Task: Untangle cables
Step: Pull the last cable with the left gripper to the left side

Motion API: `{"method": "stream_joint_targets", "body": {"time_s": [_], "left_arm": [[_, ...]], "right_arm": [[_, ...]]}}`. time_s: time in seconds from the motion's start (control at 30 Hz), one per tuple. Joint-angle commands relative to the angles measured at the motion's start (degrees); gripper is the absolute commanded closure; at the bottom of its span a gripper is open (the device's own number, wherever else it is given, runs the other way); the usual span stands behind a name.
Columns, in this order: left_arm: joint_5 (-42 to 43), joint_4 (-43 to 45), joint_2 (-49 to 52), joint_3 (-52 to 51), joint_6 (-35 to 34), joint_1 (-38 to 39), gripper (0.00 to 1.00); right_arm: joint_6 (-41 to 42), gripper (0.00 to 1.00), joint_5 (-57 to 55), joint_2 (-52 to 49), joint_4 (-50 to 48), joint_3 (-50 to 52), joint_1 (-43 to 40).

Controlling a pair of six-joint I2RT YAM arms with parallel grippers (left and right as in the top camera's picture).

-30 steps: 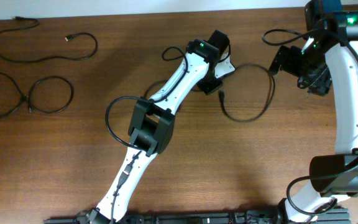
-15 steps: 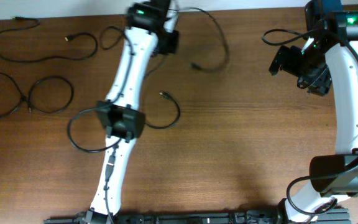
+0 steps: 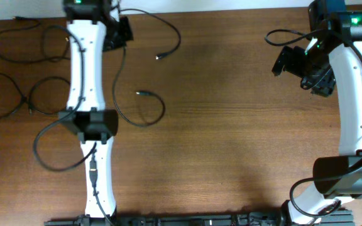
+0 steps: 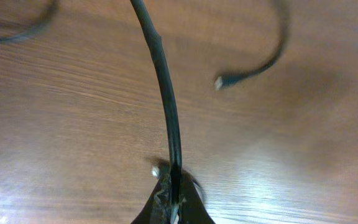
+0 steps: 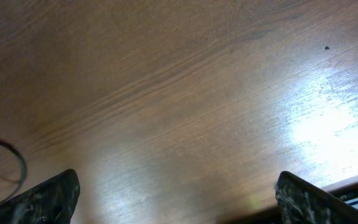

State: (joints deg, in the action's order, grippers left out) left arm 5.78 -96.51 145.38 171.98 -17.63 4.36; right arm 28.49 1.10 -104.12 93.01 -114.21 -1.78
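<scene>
My left gripper (image 3: 120, 31) is at the back left of the table, shut on a thin black cable (image 3: 119, 81). In the left wrist view the cable (image 4: 165, 87) runs straight up out of the closed gripper (image 4: 174, 198). One end arcs right to a small plug (image 3: 159, 56); the other hangs down, loops and ends in a plug (image 3: 139, 93). Two more cables lie at the far left, one by the back edge (image 3: 17, 59) and one in double loops (image 3: 8, 94). My right gripper (image 3: 284, 61) is open at the back right, and nothing lies between its fingers (image 5: 48, 199).
The left arm (image 3: 87, 81) stretches from the front edge to the back, partly over the far-left cables. The right arm (image 3: 357, 107) stands along the right edge. The table's back edge (image 3: 231, 9) is close behind both grippers.
The left arm has swung from the table's middle to the back left, dragging the held cable with it. The right arm has not moved.
</scene>
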Motion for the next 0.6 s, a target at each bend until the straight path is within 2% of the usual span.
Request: {"method": "stream_joint_targets", "body": {"time_s": [0.0, 0.23, 0.4, 0.5, 0.57], "left_arm": [[0.0, -0.2, -9.2, 0.7, -7.9, -4.5, 1.00], [0.4, -0.2, -23.0, 0.7, -8.7, -12.0, 1.00], [1.0, 1.4, -29.4, 0.7, -6.5, -12.5, 1.00], [7.7, 4.5, -31.4, 0.7, -2.0, -12.5, 1.00], [6.6, 4.7, -32.4, 0.7, -2.9, -12.5, 1.00]], "right_arm": [[0.1, 0.02, -0.3, 0.7, 0.0, -0.3, -0.1], [0.1, 0.02, -0.3, 0.7, 0.0, -0.3, -0.1], [0.1, 0.02, -0.3, 0.7, 0.0, -0.3, -0.1], [0.1, 0.02, -0.3, 0.7, 0.0, -0.3, -0.1], [0.1, 0.02, -0.3, 0.7, 0.0, -0.3, -0.1]]}}
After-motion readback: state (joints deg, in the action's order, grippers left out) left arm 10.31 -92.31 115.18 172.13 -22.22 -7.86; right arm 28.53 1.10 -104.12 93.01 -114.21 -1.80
